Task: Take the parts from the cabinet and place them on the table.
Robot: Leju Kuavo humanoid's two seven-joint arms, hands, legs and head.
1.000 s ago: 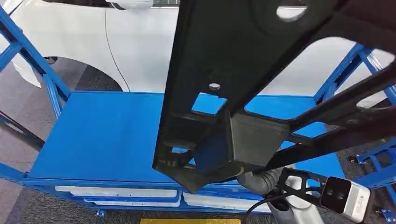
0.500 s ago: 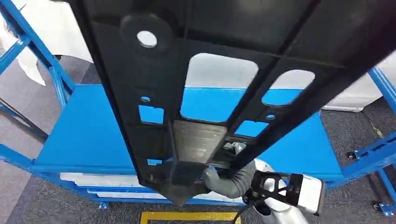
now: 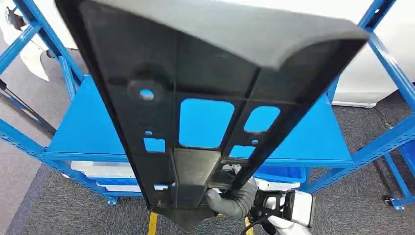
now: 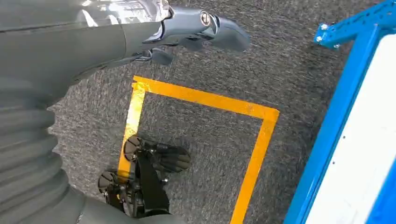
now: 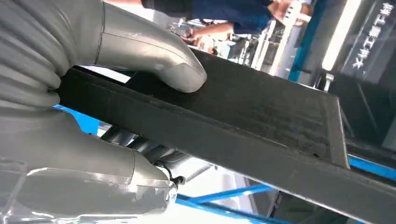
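A long black plastic part [image 3: 210, 73] with cut-out windows rises close in front of my head camera and hides much of the scene. My right hand [image 3: 230, 198] grips its lower end in front of the front edge of the blue table [image 3: 88, 127]. In the right wrist view the thumb [image 5: 154, 60] presses on the part's flat face [image 5: 261, 116], with the fingers under it. My left hand [image 4: 187, 28] hangs over the grey carpet with its fingers stretched out and nothing in it.
Blue frame posts [image 3: 386, 58] stand at both sides of the table. White bins [image 3: 98, 171] sit under its top. A white car body [image 3: 362, 73] stands behind. Yellow tape [image 4: 205, 100] marks a square on the floor. A person [image 5: 224, 14] stands far off.
The whole picture has shifted, so the camera has moved. The black part has swung across the view and now stands steeper, its wide end up. The right hand still holds its lower end.
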